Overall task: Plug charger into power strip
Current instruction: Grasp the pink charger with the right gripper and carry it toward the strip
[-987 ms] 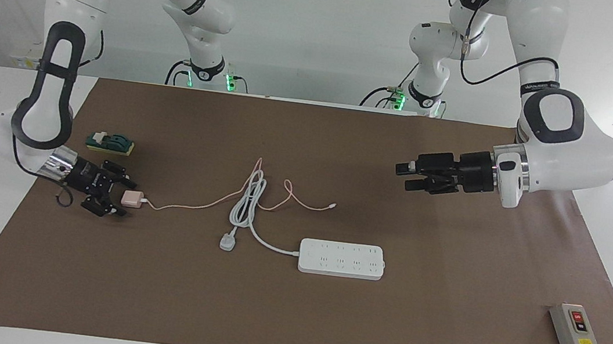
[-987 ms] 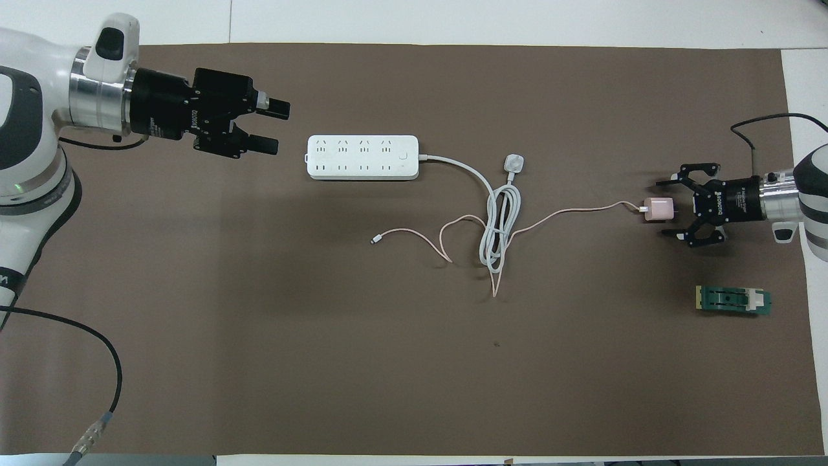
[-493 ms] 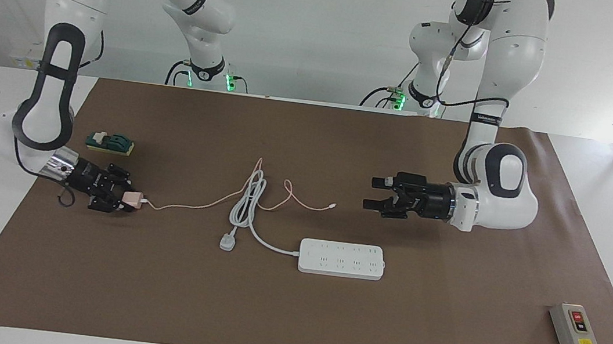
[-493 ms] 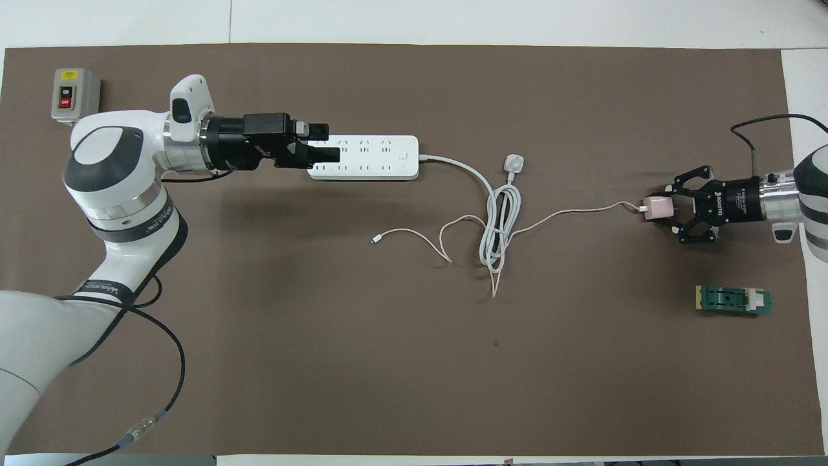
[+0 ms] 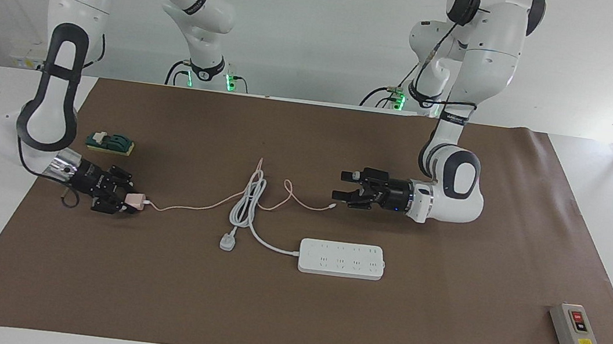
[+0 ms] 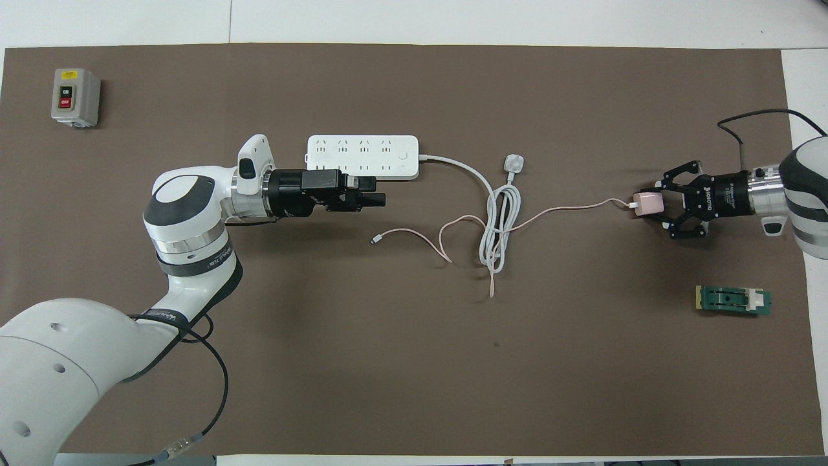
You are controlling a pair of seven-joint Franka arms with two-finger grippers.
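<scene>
The pale-pink charger is at the right arm's end of the brown mat, and my right gripper is shut on it from the side. Its thin pink cable trails toward the middle and ends in a small white connector. The white power strip lies flat, sockets up, farther from the robots than the connector. My left gripper is open and empty, held level over the mat between the strip and the connector.
The strip's thick white cord lies coiled across the pink cable and ends in a three-pin plug. A grey switch box sits at the left arm's end. A green block lies near the right gripper.
My right gripper has closed on the charger. The left arm has swung in from its end of the table and come down beside the power strip.
</scene>
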